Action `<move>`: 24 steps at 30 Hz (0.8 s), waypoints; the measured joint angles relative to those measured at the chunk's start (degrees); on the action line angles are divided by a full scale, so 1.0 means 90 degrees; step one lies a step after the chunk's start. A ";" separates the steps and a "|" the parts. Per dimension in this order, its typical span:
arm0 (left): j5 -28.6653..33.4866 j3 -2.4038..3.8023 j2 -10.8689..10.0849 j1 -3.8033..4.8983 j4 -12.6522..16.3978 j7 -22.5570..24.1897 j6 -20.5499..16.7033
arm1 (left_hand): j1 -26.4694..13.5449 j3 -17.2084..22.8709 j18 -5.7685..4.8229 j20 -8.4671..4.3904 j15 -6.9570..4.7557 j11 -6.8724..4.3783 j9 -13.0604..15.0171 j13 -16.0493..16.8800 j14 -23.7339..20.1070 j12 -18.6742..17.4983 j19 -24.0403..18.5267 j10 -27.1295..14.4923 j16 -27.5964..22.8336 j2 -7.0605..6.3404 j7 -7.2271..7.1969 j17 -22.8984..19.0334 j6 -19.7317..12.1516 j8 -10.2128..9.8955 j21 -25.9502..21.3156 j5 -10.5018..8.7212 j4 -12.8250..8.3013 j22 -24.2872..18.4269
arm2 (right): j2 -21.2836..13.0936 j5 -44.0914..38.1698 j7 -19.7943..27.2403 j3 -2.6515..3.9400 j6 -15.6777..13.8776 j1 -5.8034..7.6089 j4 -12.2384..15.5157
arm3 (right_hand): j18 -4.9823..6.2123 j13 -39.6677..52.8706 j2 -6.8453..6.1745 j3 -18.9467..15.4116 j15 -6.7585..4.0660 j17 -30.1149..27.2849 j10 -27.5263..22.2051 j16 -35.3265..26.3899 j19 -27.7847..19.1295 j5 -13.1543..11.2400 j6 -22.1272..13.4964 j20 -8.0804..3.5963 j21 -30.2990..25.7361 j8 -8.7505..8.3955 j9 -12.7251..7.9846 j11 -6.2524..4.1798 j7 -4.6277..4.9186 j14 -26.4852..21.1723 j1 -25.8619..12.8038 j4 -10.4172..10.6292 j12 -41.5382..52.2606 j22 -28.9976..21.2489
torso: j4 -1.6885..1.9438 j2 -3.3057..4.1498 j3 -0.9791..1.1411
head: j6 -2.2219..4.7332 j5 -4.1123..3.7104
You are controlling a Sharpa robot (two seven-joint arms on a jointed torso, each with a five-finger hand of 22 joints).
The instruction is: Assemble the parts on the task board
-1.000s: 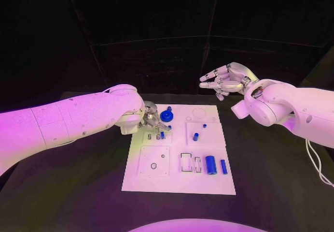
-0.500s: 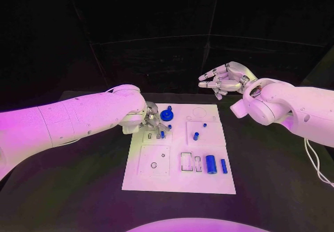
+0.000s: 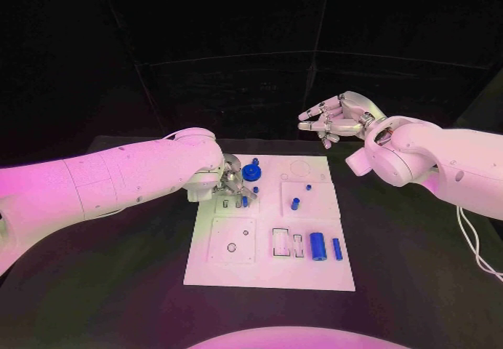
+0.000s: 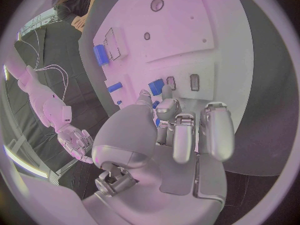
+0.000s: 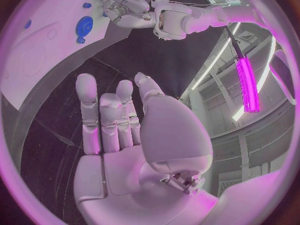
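The white task board [image 3: 267, 273] lies in the middle of the black table. My left hand [image 3: 232, 183] hovers low over the board's upper left, beside the blue gear [image 3: 251, 174]. Its thumb and a finger pinch a small blue part [image 4: 156, 87] just above two narrow slots [image 4: 194, 82]. My right hand [image 3: 337, 118] is raised behind the board's far right corner, fingers loosely apart and holding nothing. From the right wrist view I see the board [image 5: 44, 40], the gear [image 5: 84, 24] and the left hand [image 5: 125, 12].
A thick blue cylinder [image 3: 317, 245] and a thinner blue pin [image 3: 336, 249] lie at the board's near right. Two small blue pegs [image 3: 294, 205] stand in the square plate at centre right. Black table surrounds the board.
The left arm has edged slightly to the right, with the hand staying over the same spot on the board. The right hand has barely moved.
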 measured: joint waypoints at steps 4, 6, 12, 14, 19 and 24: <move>0.0000 -0.0010 0.0002 -0.0002 -0.0012 0.0000 0.0013 | 0.0081 0.0071 0.0000 0.0000 0.0000 0.0000 0.0041 -0.0013 0.0000 0.0000 0.0000 0.0000 0.0000 0.0006 0.0010 0.0000 -0.0037 0.0036 0.0000 0.0000 -0.0070 -0.0007 | 0.0006 -0.0018 -0.0010 0.0000 -0.0002 0.0000 -0.0011 | 0.0001 -0.0020 0.0000 0.0012 0.0000 -0.0014 -0.0008 -0.0008 -0.0046 0.0053 -0.0023 -0.0001 0.0000 0.0000 0.0000 0.0008 0.0023 0.0000 0.0000 -0.0012 -0.0043 -0.0004 | 0.0000 0.0000 0.0001 | -0.0009 0.0005; 0.0000 -0.0011 0.0002 -0.0002 -0.0012 0.0000 0.0016 | 0.0112 0.0090 0.0000 0.0000 0.0000 0.0000 0.0054 -0.0013 0.0000 0.0000 0.0000 0.0000 0.0000 0.0036 0.0000 0.0000 -0.0047 0.0046 0.0000 0.0000 -0.0090 -0.0006 | 0.0008 -0.0028 -0.0017 0.0000 -0.0002 0.0000 -0.0022 | 0.0000 -0.0021 0.0000 0.0012 0.0000 -0.0014 -0.0008 -0.0008 -0.0046 0.0053 -0.0023 -0.0001 0.0000 0.0000 0.0000 0.0008 0.0023 0.0000 0.0000 -0.0012 -0.0048 -0.0004 | 0.0001 0.0000 0.0001 | -0.0015 0.0004; -0.0001 -0.0014 0.0000 -0.0002 0.0008 0.0000 0.0017 | 0.0211 0.0168 0.0000 0.0000 0.0000 0.0000 0.0086 -0.0022 0.0000 0.0000 0.0000 0.0000 0.0000 0.0075 0.0023 0.0000 -0.0069 0.0070 0.0000 0.0000 -0.0167 -0.0013 | 0.0022 -0.0096 -0.0041 0.0000 -0.0002 0.0000 -0.0070 | 0.0000 -0.0052 0.0000 0.0012 0.0000 -0.0035 -0.0026 -0.0031 -0.0046 0.0085 -0.0023 -0.0001 0.0000 0.0000 0.0000 -0.0010 0.0023 -0.0045 0.0000 -0.0012 -0.0099 -0.0012 | 0.0001 -0.0003 0.0001 | -0.0018 -0.0016; -0.0001 -0.0014 -0.0003 -0.0002 0.0017 0.0000 0.0016 | 0.0244 0.0204 0.0000 0.0000 0.0000 0.0000 0.0099 -0.0022 0.0000 0.0000 0.0000 0.0000 0.0000 0.0042 0.0010 0.0000 -0.0082 0.0070 0.0000 0.0000 -0.0203 -0.0013 | 0.0029 -0.0118 -0.0049 0.0000 -0.0002 0.0000 -0.0086 | 0.0001 -0.0054 0.0000 0.0012 0.0000 -0.0035 -0.0031 -0.0030 -0.0046 0.0085 -0.0023 -0.0001 0.0001 0.0000 0.0000 -0.0015 0.0023 -0.0045 0.0000 -0.0012 -0.0099 -0.0013 | 0.0001 -0.0003 0.0001 | -0.0021 -0.0017; 0.0018 -0.0015 -0.0032 -0.0002 0.0058 0.0000 0.0007 | 0.0667 0.0513 0.0000 -0.0045 -0.0045 -0.0034 0.0142 -0.0062 0.0003 0.0000 0.0000 -0.0035 0.0000 0.0145 -0.0023 0.0000 -0.0159 0.0100 0.0000 0.0000 -0.0474 -0.0009 | 0.0041 -0.0165 -0.0068 0.0000 -0.0002 0.0000 -0.0126 | 0.0001 -0.0069 0.0000 0.0029 0.0000 -0.0035 -0.0031 -0.0056 -0.0070 0.0143 -0.0066 0.0023 -0.0017 0.0000 0.0001 -0.0015 0.0026 -0.0045 0.0000 -0.0028 -0.0128 -0.0013 | 0.0002 -0.0003 0.0001 | -0.0023 -0.0018; 0.0120 -0.0014 -0.0102 -0.0001 0.0110 0.0008 -0.0038 | 0.0963 0.0865 0.0000 -0.0046 -0.0059 -0.0036 0.0142 0.0012 0.0013 0.0000 0.0000 -0.0038 0.0000 0.0155 -0.0035 0.0000 -0.0195 0.0108 0.0000 -0.0001 -0.0722 -0.0046 | 0.0056 -0.0195 -0.0086 0.0000 0.0002 0.0000 -0.0175 | 0.0001 -0.0069 0.0000 0.0029 0.0000 -0.0035 -0.0031 -0.0057 -0.0089 0.0218 -0.0067 0.0004 -0.0021 0.0000 0.0001 -0.0014 0.0025 -0.0045 0.0000 -0.0028 -0.0128 -0.0012 | 0.0002 -0.0003 0.0001 | -0.0032 -0.0017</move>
